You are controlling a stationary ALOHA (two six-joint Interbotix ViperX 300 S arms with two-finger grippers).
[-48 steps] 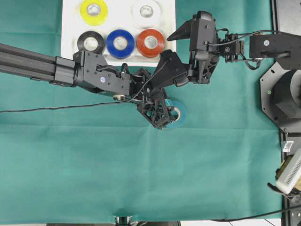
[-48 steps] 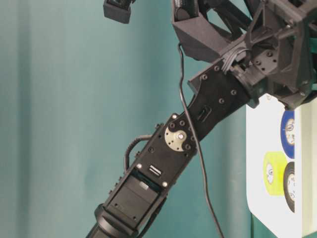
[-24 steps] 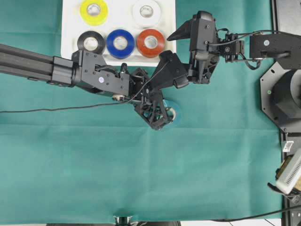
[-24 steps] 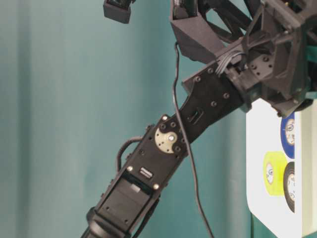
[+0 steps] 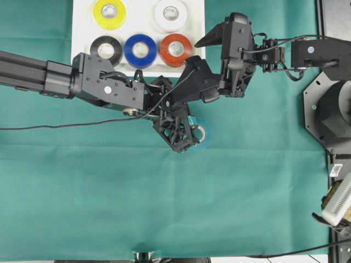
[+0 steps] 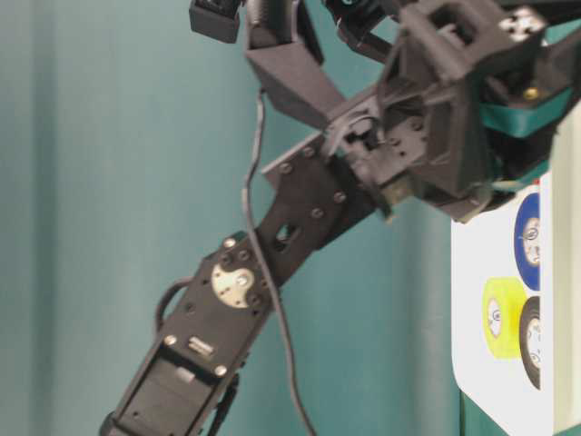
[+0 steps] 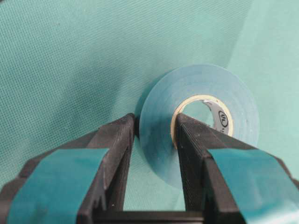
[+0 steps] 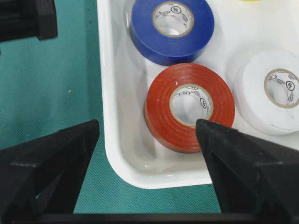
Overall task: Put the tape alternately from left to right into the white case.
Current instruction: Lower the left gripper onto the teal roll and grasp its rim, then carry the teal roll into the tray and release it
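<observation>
left tool (image 7: 154,135): pinching teal tape (image 7: 201,116) wall | right tool (image 8: 147,163): spread over white case (image 8: 112,140) corner

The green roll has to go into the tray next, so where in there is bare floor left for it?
In the white case, bare floor lies between the yellow roll and the white roll. The near row, black, blue, red, is packed. The left gripper grips the green roll just outside.

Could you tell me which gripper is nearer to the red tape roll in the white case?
Right. The right gripper hangs open just above the red tape roll. The left gripper is off the white case, shut on the teal tape roll.
</observation>
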